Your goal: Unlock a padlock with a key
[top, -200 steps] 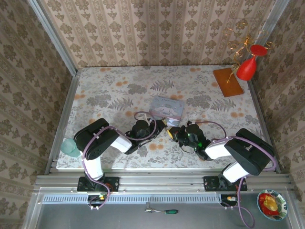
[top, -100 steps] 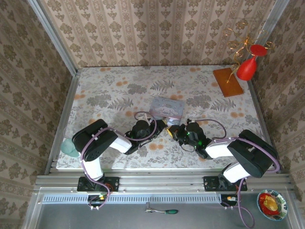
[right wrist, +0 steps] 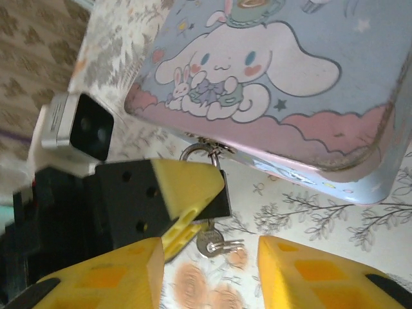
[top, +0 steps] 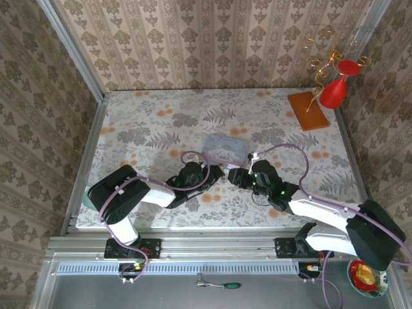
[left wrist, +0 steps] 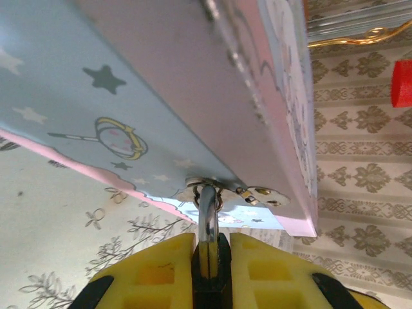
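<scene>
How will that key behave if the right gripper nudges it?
The key hangs below the padlock held in the left gripper, so it probably swings rather than slides away. Thin bare metal: likely stiff, light, slippery to grip.

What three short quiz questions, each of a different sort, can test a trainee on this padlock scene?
1. True or false: the shackle of the padlock passes through the hasp of the tin.
2. What does the left gripper hold? A) the tin's lid B) the padlock's body C) nothing
3. Fill in: the key hangs below the padlock, and the right gripper near it is ____.

Answer key: 1 true; 2 B; 3 open.
</scene>
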